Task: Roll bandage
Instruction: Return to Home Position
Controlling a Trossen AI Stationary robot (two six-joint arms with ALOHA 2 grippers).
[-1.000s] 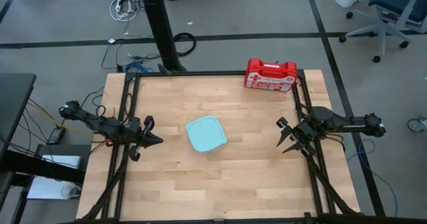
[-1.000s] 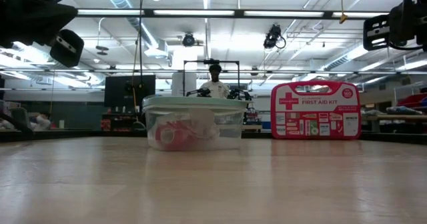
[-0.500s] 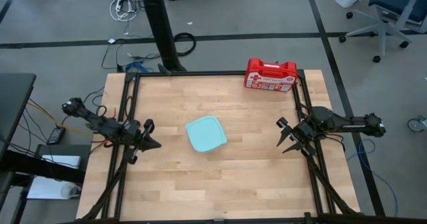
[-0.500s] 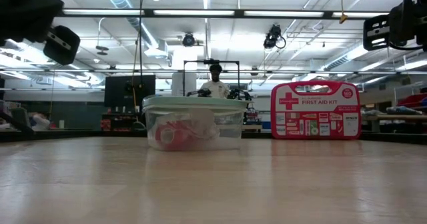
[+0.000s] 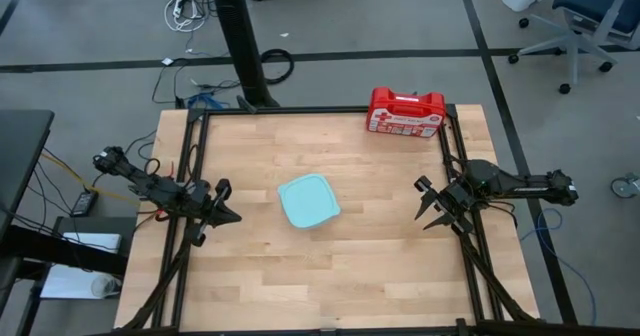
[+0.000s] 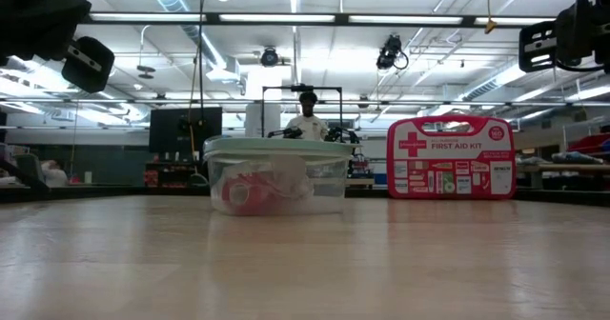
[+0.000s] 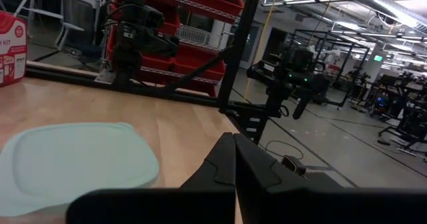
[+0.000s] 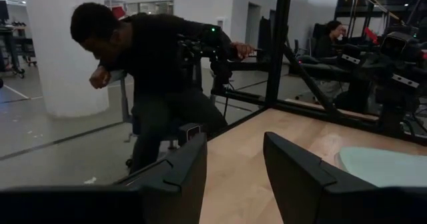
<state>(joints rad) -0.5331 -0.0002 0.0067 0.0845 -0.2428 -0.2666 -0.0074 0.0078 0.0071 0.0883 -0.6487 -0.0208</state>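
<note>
So both arms are parked out at the sides of the desk, each stretched low and roughly flat, reaching in from its own side rail and pointing toward the middle. The left gripper sits just inside the left edge with its fingers pressed together on nothing; in the left wrist view they meet in one dark wedge. The right gripper hangs just inside the right edge, fingers spread with a clear gap between them and nothing in there either. In the low view both arms are up off the desk, only poking in at the top corners. Roughly centred between them, a bit nearer the left gripper but well apart from both, is the clear food container with its pale teal lid sitting on top. The bandage is inside it, showing as a red lump against the left part of the front wall. It looks wrapped in a crinkly clear bag, though through the plastic I honestly can't be sure. The red first-aid kit stands upright at the far edge of the desk, toward the right, well away from the container. Off the desk, the right wrist view catches a person in dark clothes bent over some equipment.
</note>
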